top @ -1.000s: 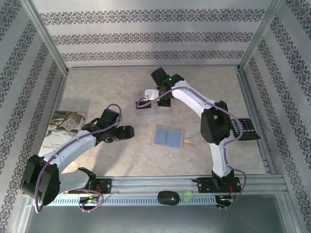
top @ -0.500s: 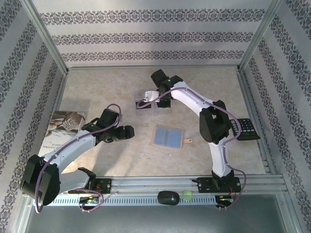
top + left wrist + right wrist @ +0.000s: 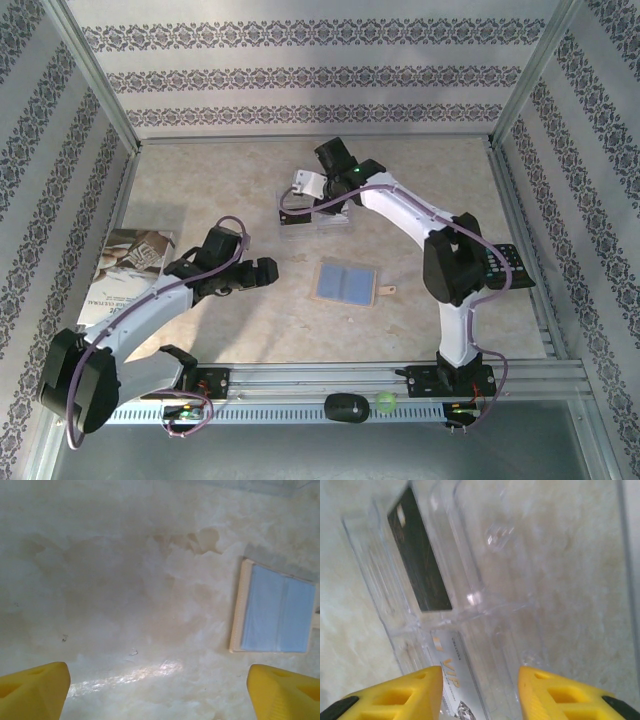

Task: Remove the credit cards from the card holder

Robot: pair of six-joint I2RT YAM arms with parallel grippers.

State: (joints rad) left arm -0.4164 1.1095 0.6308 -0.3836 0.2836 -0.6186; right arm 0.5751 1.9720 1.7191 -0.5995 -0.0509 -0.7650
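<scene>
The card holder (image 3: 347, 283) lies open on the table, pale blue inside, its tan tab pointing right; in the left wrist view the card holder (image 3: 275, 610) is at the right edge. Both credit cards lie in a clear tray (image 3: 290, 222): the black card (image 3: 420, 565) further in, the pale card (image 3: 452, 680) printed "VIP" nearer. My right gripper (image 3: 480, 695) hovers open well above the tray (image 3: 470, 580), with the pale card under its left finger and nothing between the jaws. My left gripper (image 3: 160, 695) is open over bare table, left of the holder.
A printed booklet (image 3: 125, 265) lies at the left wall. A black keypad device (image 3: 505, 265) sits at the right, partly behind my right arm. A black oval object (image 3: 345, 407) and a green ball (image 3: 385, 403) rest on the front rail.
My right gripper has opened over the tray and pulled back slightly, with the arm's elbow swinging right. My left gripper has opened a little wider.
</scene>
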